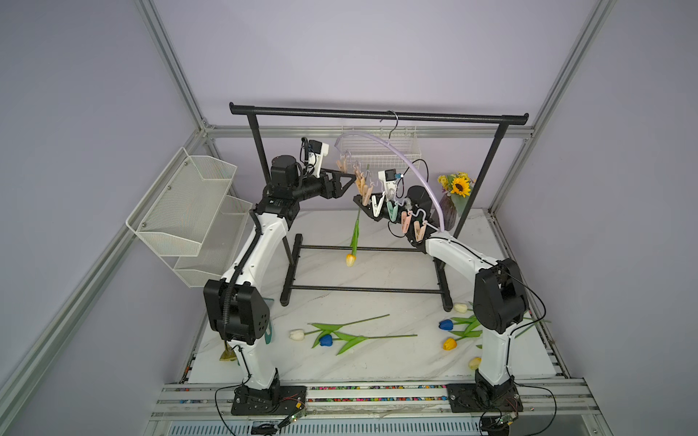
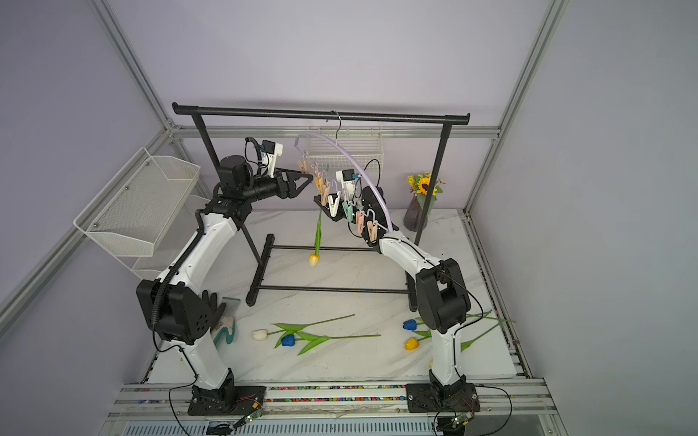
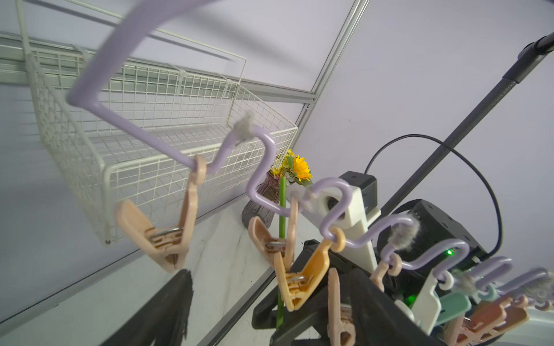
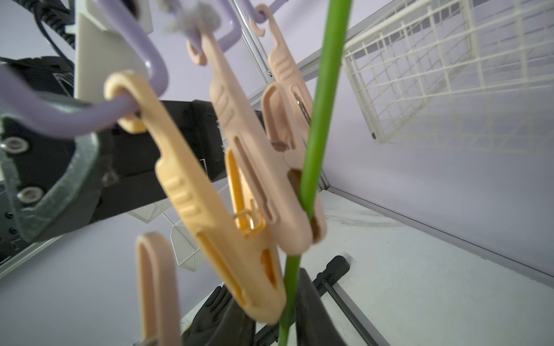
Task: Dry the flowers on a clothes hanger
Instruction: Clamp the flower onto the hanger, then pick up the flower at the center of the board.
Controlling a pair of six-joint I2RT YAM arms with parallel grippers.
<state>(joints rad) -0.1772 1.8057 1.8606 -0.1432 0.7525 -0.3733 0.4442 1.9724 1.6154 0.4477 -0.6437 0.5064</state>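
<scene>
In both top views the clothes hanger (image 1: 414, 166) hangs by its hook from the black rack (image 1: 377, 114) in the upper middle of the frame, and its row of pins runs from upper left to lower right. One yellow tulip (image 1: 354, 236) hangs from a peach pin toward the upper-left end, its long axis vertical, head down and cut end up. The left end effector (image 1: 345, 180) stands just left of the pins, jaws apparently parted and empty. The right end effector (image 1: 363, 202) sits at the stem just below that pin. The other flowers (image 1: 340, 335) lie flat on the surface (image 1: 377, 362) at lower middle and lower right, heads left, stems running right. In the left wrist view the stem (image 3: 281, 209) stands upright at centre behind a peach pin. In the right wrist view the clothespin (image 4: 287, 191) bites the stem at centre frame. Black fingers (image 4: 308, 302) flank it at the bottom; I cannot tell whether they pinch it. The tulips look light, thin and springy, and the bare stem near the cut end seems the best hold, clear of leaves and head.
</scene>
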